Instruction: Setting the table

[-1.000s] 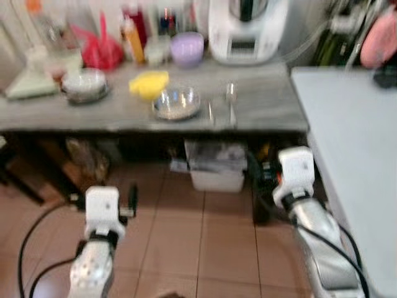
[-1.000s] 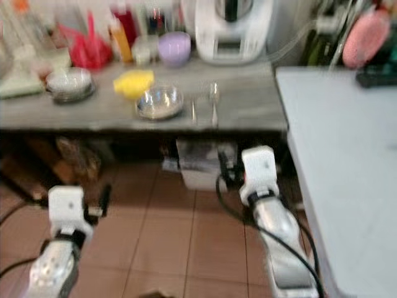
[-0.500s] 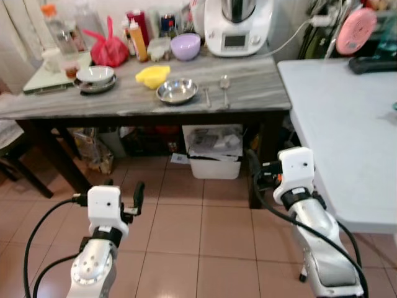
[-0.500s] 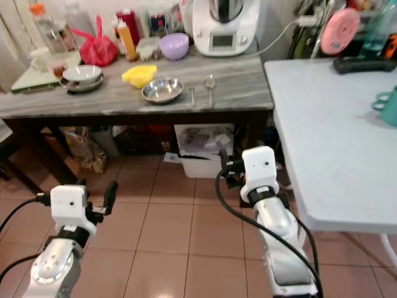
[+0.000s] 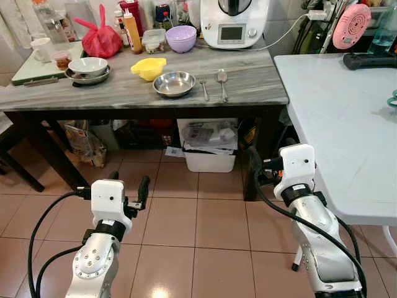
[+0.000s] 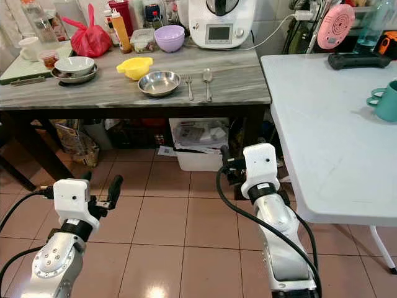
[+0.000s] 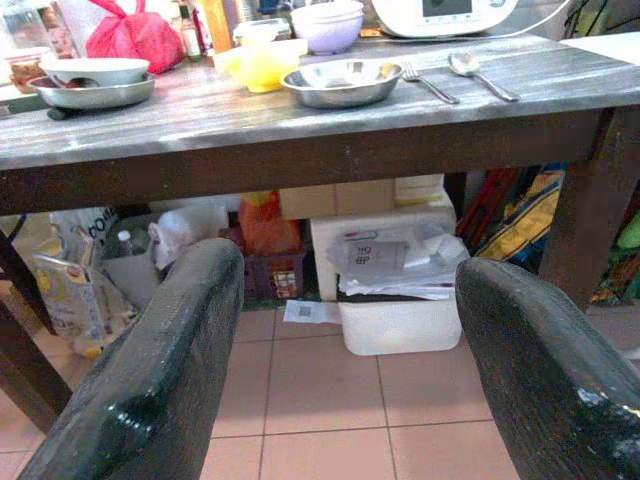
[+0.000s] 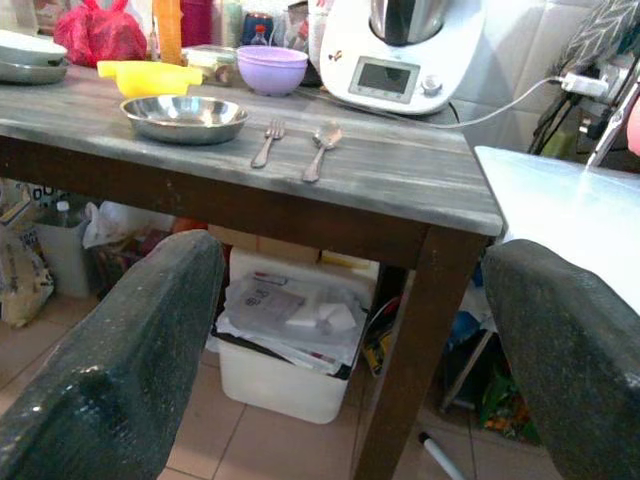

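Observation:
On the grey wooden table (image 5: pixel 93 96) ahead lie a steel bowl (image 5: pixel 174 83), a fork (image 5: pixel 204 87) and a spoon (image 5: pixel 222 79), side by side. Behind them stand a yellow bowl (image 5: pixel 149 67), a purple bowl (image 5: pixel 181 38) and a white bowl on steel plates (image 5: pixel 87 67). Both grippers hang just above table height over the tiled floor, well short of the table. My left gripper (image 7: pixel 340 330) is open and holds nothing. My right gripper (image 8: pixel 350 330) is open too, level with the table's right leg (image 8: pixel 400 400).
A white table (image 5: pixel 335 124) runs along my right, carrying a teal mug (image 6: pixel 386 99). A white kitchen machine (image 5: pixel 234 22), bottles and a red bag (image 5: pixel 101 40) crowd the grey table's back. Under it sit a white bin (image 5: pixel 206 158) and bags. A chair leg (image 5: pixel 18 174) stands left.
The whole picture has shifted and sharpened from blur, so the camera moved; the grey table now sits higher in view. Both arms keep the same pose with open fingers.

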Tool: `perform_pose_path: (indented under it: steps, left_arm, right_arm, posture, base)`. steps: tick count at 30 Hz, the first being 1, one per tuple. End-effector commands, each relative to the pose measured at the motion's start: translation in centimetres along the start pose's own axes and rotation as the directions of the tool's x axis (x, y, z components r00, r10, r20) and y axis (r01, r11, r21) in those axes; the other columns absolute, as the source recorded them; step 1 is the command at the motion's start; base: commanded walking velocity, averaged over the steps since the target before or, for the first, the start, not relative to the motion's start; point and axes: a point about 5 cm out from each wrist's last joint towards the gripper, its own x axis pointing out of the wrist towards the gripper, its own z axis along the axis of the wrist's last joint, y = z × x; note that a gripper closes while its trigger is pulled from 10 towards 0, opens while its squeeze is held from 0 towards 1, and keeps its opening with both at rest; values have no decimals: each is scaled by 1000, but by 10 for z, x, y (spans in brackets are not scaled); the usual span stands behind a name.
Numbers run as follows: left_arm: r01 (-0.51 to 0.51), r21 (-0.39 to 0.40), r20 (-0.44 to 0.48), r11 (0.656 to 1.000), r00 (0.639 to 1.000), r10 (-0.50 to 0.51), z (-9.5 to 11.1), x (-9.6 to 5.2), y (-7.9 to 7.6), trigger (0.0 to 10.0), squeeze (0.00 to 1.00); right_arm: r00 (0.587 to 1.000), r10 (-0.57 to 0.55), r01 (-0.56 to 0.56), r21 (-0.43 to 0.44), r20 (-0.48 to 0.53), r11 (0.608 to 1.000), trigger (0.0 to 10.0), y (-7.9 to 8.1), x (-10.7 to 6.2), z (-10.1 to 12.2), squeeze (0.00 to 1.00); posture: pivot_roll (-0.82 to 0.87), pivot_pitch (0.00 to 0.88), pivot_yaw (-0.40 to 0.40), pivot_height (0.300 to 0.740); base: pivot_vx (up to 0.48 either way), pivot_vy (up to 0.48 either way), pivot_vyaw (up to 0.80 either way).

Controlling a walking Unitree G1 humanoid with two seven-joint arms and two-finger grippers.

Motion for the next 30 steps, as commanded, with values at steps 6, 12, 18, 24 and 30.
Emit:
perform_pose_path:
  steps: [6, 12, 18, 24, 30]
  left_arm:
    - [2, -4, -20, 1000, 1000, -2, -5, -1, 3, 10000, 0]
    - [1, -5, -23, 1000, 1000, -1, -5, 0, 4, 10000, 0]
    - [5, -12, -19, 1000, 1000, -5, -4, 0, 2, 10000, 0]
    - [5, -12, -18, 1000, 1000, -5, -4, 1, 2, 10000, 0]
    - [7, -11, -16, 1000, 1000, -7, -4, 1, 1, 10000, 0]
  right_arm:
    - [1000, -2, 2, -3, 8, 1000, 10000, 1, 4, 2, 0]
    - [1000, -6, 6, -4, 10, 1000, 10000, 0, 5, 2, 0]
    - [1000, -6, 6, -6, 14, 1000, 10000, 1, 6, 3, 0]
    - [1000, -10, 10, -9, 18, 1000, 10000, 0, 6, 3, 0]
    - [1000, -11, 11, -12, 21, 1000, 10000, 0, 7, 4, 0]
  posture:
    - [-105, 47, 75, 740]
    - [-105, 46, 76, 740]
    - [-108, 47, 76, 740]
    - [-110, 48, 75, 740]
    - [-114, 47, 78, 740]
  base:
    - [0, -411, 0]
    - [0, -480, 0]
    - [0, -480, 0]
    - [0, -480, 0]
    - [0, -480, 0]
